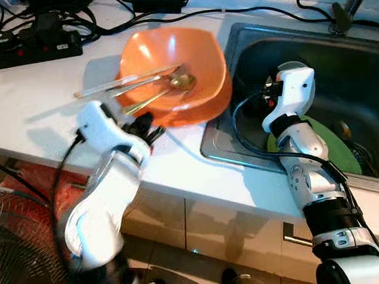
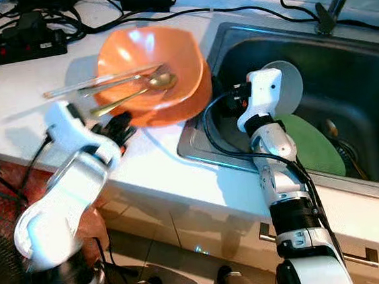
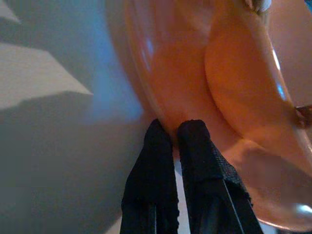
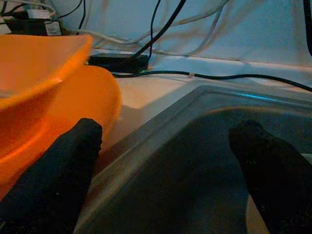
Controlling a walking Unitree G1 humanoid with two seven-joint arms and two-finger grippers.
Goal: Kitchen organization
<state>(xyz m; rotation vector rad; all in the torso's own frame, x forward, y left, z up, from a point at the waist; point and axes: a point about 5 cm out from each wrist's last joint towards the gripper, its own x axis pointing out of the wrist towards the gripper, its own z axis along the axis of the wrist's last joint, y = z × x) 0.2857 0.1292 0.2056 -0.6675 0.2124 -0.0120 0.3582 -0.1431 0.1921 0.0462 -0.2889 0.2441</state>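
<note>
The left end effector [image 3: 173, 134], arm bent low over the white surface [image 1: 41, 115], is just beside the orange bowl [image 1: 175, 57] stack's rim, while the right end effector [image 4: 168, 141] hovers spread over the sink [image 1: 364, 87] edge.

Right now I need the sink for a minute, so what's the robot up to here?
It is working on the stacked orange bowls on the white counter beside the sink. The left tool has its fingers just beside the rim of the lower bowl. The right tool hangs open over the sink's near corner, one finger beside the bowls, holding nothing. A gold spoon and chopsticks lie in the top bowl; a green plate sits in the sink.
</note>
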